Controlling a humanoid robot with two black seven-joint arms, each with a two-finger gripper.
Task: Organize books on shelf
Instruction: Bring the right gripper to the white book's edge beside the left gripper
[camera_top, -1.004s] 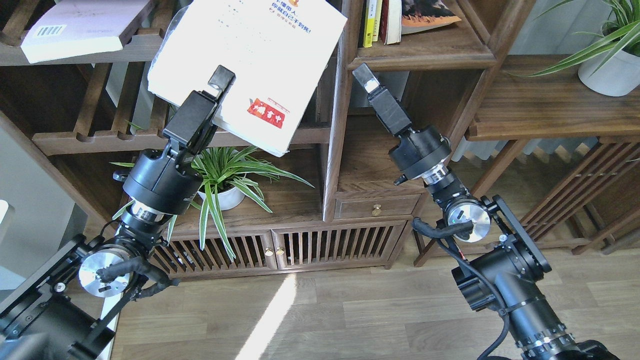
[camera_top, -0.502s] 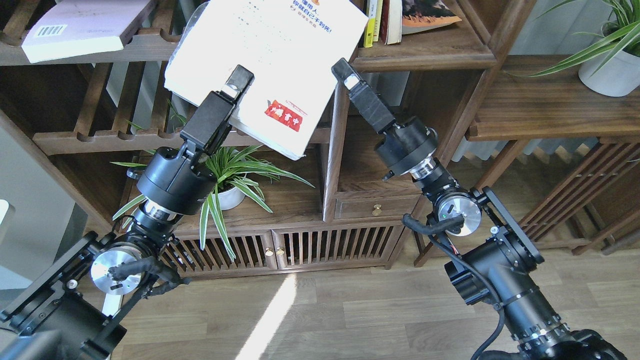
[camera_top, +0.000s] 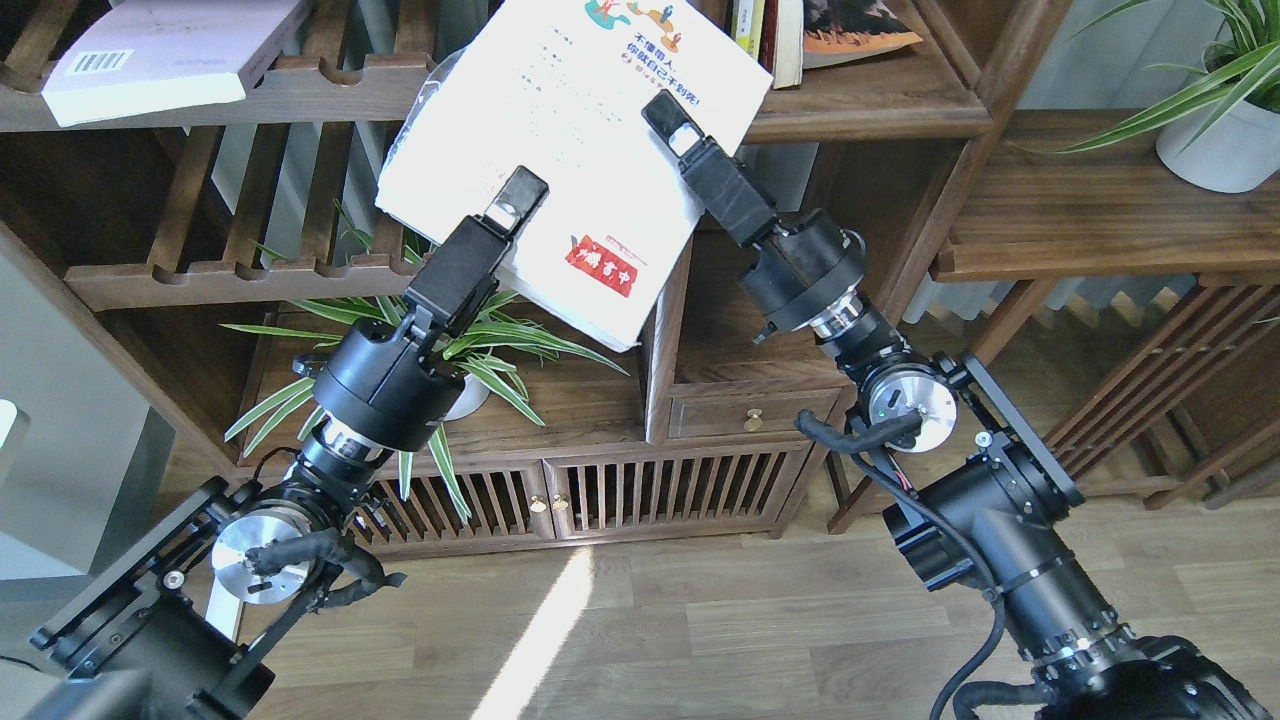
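You're carrying the white book (camera_top: 570, 150) at top centre toward the shelf (camera_top: 850, 120); left fingers (camera_top: 515, 200) clamp its lower edge, right fingers' (camera_top: 665, 115) state unclear. Next, hand it rightward.

Left arm: the black seven-joint arm is coming in from the lower left and is reaching up and to the right, with its round wrist tilted.
Left gripper: the black two-finger left gripper (camera_top: 505, 215) is clamping the lower edge of the large white paperback book with a small red label (camera_top: 560, 130).
Right arm: the black arm is rising from the lower right and is leaning up to the left.
Right gripper: the slim black right gripper (camera_top: 668, 120) is lying over the same book's right part; its fingers are not separable in this view.
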